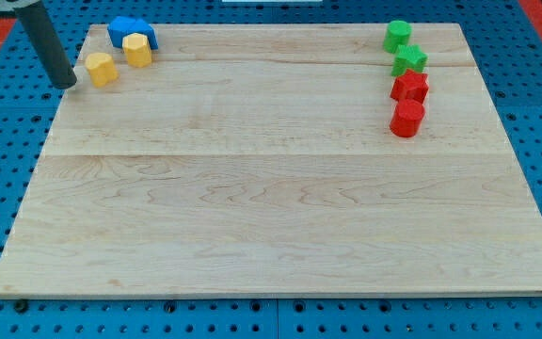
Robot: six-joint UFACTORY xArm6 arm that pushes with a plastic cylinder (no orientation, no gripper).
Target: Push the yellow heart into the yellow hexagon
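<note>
Two yellow blocks sit near the board's top left corner. The left one (101, 69) looks like the heart. The right one (137, 49), a little higher, looks like the hexagon, though the shapes are small. A narrow gap separates them. The hexagon touches a blue block (130, 31) above it. My tip (67, 85) is at the board's left edge, just left of and slightly below the heart, with a small gap between them. The dark rod rises from it toward the view's top left.
At the top right, a column of blocks runs downward: a green round block (397, 36), a green star (409, 61), a red star (409, 87) and a red round block (406, 119). The wooden board (271, 207) lies on a blue perforated table.
</note>
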